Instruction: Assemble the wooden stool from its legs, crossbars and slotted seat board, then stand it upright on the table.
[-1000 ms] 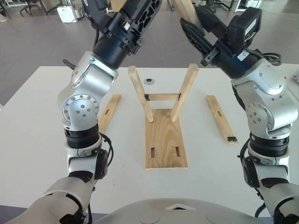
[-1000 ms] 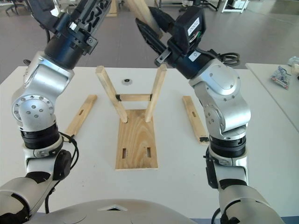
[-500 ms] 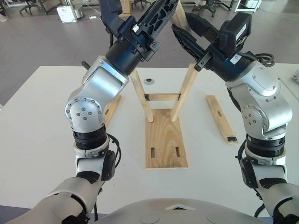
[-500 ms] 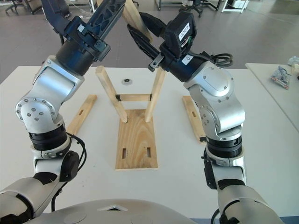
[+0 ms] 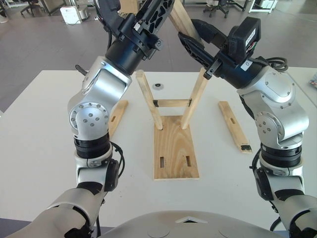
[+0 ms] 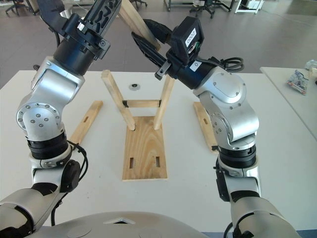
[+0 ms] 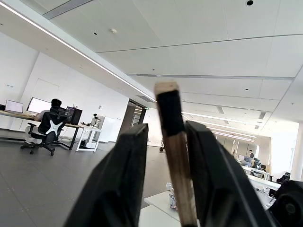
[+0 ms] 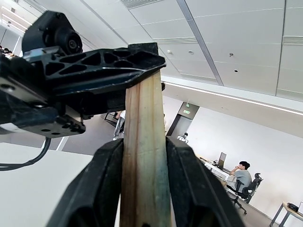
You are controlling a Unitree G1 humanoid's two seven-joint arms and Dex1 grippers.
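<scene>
Left of the seat board, a loose slotted leg lay flat on the tabletop. High above the board's far end, the left tool had its fingers apart around the dark-tipped end of the raised leg, with a gap on one side. Two fitted legs, joined by a crossbar, rose from the board's far end. The right tool was clamped on the raised leg. A second loose leg lay right of the board.
</scene>
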